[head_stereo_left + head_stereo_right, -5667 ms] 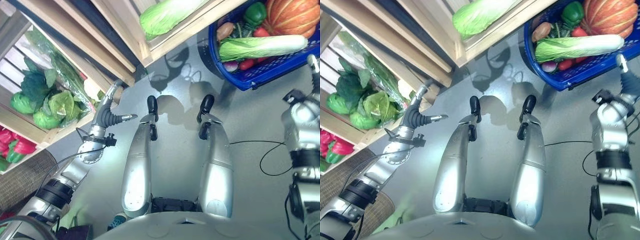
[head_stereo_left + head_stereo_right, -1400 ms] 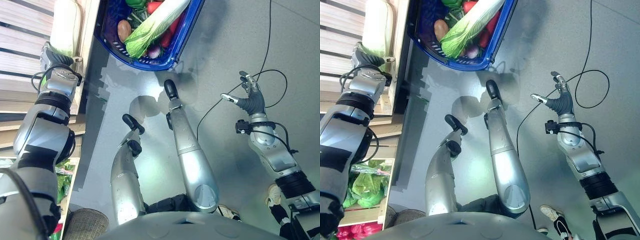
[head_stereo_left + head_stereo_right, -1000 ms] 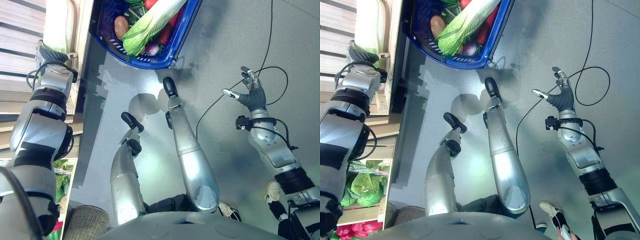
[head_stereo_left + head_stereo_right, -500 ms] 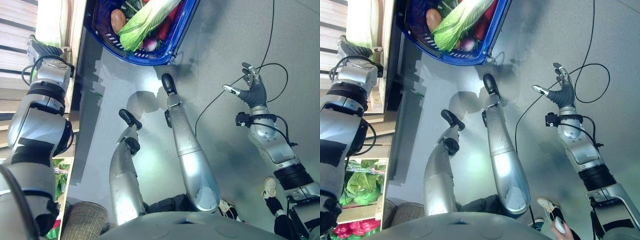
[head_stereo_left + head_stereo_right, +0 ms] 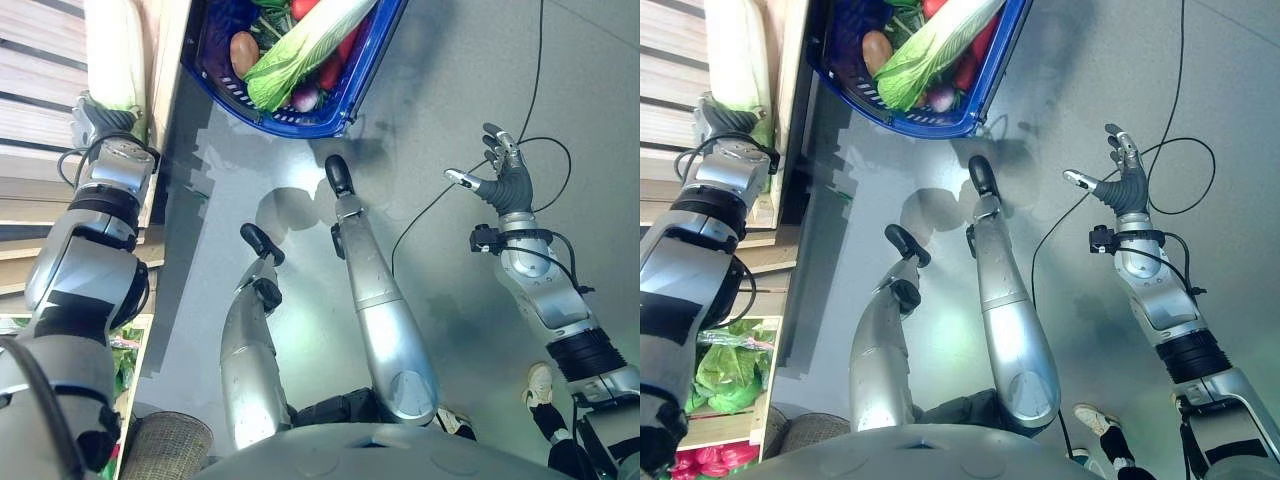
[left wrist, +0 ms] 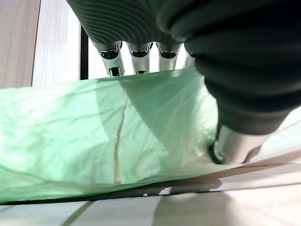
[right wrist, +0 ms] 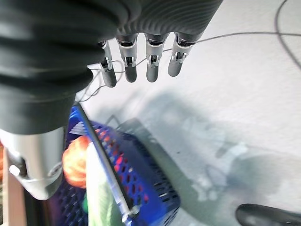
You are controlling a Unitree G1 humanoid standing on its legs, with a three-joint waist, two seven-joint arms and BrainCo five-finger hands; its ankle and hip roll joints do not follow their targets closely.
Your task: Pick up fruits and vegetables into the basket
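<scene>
Under left robot hand [image 5: 100, 118], on wooden shelf [image 5: 45, 90]: cabbage [image 6: 94, 136], fingers down its far side, thumb against side. Could slip, being long and only partly wrapped. Basket [image 5: 340, 95] well off. Right robot hand [image 5: 507, 180] spread, empty.

bright overhead light, soft shadows on floor [image 5: 300, 200]; wrist views fairly sharp.

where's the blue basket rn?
In the eye views the blue basket sits on the floor at top centre, beside the wooden shelf where the left hand reaches the pale cabbage.
</scene>
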